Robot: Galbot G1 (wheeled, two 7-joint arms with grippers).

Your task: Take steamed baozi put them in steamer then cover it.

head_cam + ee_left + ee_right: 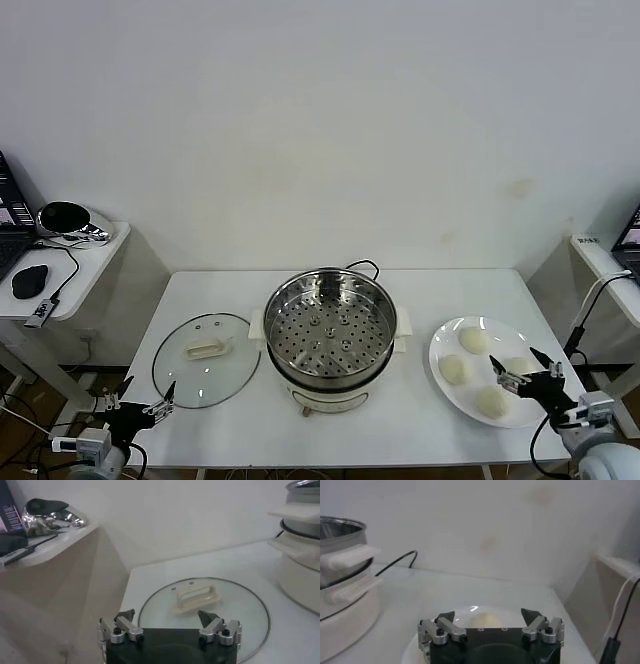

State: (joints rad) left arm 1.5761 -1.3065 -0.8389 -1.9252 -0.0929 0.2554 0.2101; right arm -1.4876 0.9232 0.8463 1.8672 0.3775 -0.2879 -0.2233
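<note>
Currently, step in hand: picking the first bun, judged from the empty steamer tray.
Right gripper (524,374): spread open, holding nothing, over the near right part of the plate (445,343), just beside the buns.
Left gripper (142,400): spread open, empty, parked at the table's near left edge by the lid rim.
Steamed baozi (473,339): lying on the plate, right of the pot, well apart from the tray.
Steamer (330,336): centre of the table (230,290), uncovered, perforated tray bare.
Cover (206,359): flat on the table left of the pot, handle (208,348) up, near the steamer's side.
How to do it well: come down with one finger on each side of a single bun; close softly, since dough probably dents; lift clear of the neighbouring buns; carry over the pot rim, not into it; set down toward one side of the tray, leaving room for the rest.
Risk: nudging an adjacent bun off the plate while closing.
Count, buns: four, one partly hidden behind the right gripper.
Count, plates: one.
Count, steamers: one.
Count, lids: one.
Count, grippers: two.
</note>
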